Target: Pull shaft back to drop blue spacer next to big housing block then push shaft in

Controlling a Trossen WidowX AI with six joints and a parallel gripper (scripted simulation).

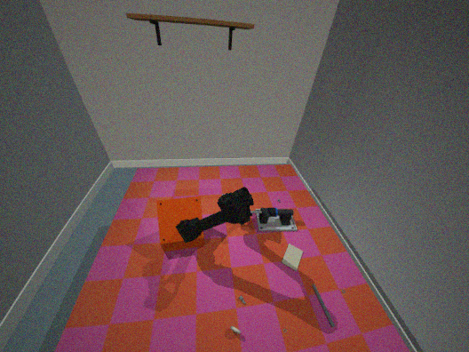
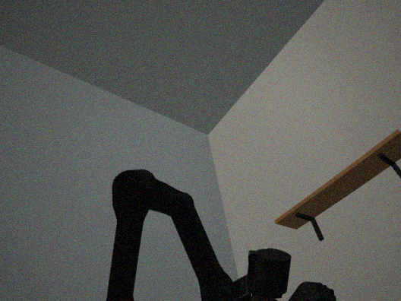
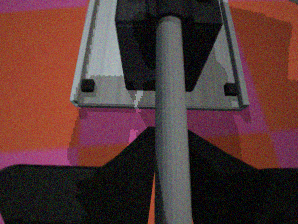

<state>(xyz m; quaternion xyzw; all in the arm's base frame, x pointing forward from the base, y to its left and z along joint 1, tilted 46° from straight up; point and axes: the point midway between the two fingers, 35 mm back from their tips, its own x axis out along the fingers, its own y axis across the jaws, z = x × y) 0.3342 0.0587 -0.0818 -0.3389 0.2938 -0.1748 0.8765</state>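
Note:
The grey shaft [image 3: 171, 90] [image 1: 255, 212] runs out of the near black block [image 3: 132, 50] [image 1: 267, 215] on the metal base plate [image 3: 115, 105] [image 1: 275, 229]. My gripper [image 3: 165, 134] is shut on the shaft, just outside the plate's near edge; in the top view its fingertips are too small to make out. The blue spacer [image 1: 276, 212] shows as a small blue patch between the near block and the big housing block [image 1: 286, 216], up at shaft height. Other spacers cannot be made out. The wrist view hides the spacers behind the near block.
An orange slab [image 1: 179, 220] lies beside the arm [image 1: 212, 220]. A cream block [image 1: 293, 257] and a thin grey rod [image 1: 323, 306] lie nearer the camera than the plate. Small loose parts, one grey [image 1: 242, 300] and one white [image 1: 235, 330], lie on the checkered surface.

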